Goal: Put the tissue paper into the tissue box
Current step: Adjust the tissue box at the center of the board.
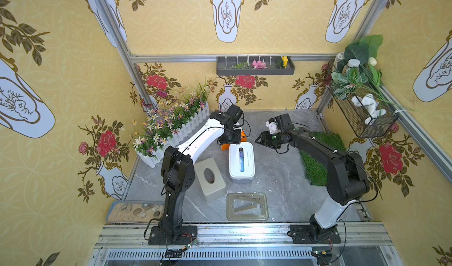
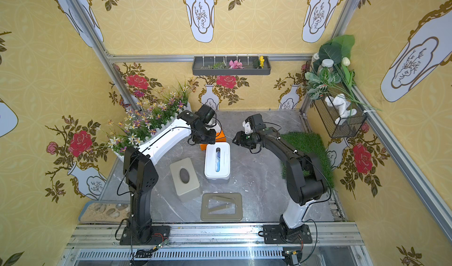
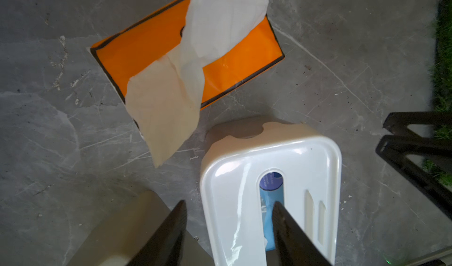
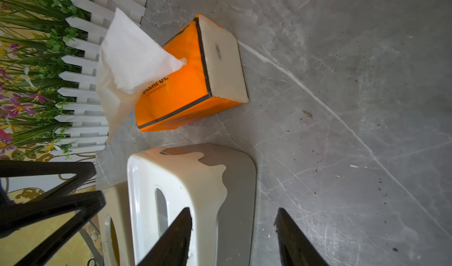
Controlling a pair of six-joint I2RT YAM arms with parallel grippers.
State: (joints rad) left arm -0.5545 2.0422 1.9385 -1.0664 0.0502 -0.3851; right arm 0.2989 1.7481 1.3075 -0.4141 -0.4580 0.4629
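— Above the far end of the white tissue box, mid-table: is that the left gripper?

— It is. It hangs over the lid with its two black fingers spread apart, one to each side of the long slot. Nothing is between them.

— And the right gripper?

— It hovers off the same far end, on the right arm's side. Its jaws are likewise parted and empty. One finger shows over the box's edge, the other over the bare grey table.

— Where is the tissue paper?

— There are two lots. The orange tissue pack lies flat on the table just beyond the white box's far end, with a strip of table between them. A white sheet stands up out of its top, and neither gripper touches it. Through the white box's slot, a blue pack shows inside.

— What else sits by the box?

— A beige tissue box stands just beside it on the left arm's side, with its oval opening facing up. A beige base frame lies flat off the box's near end. Farther off on the left arm's side runs a white picket planter of flowers. On the right arm's side lies a grass mat.
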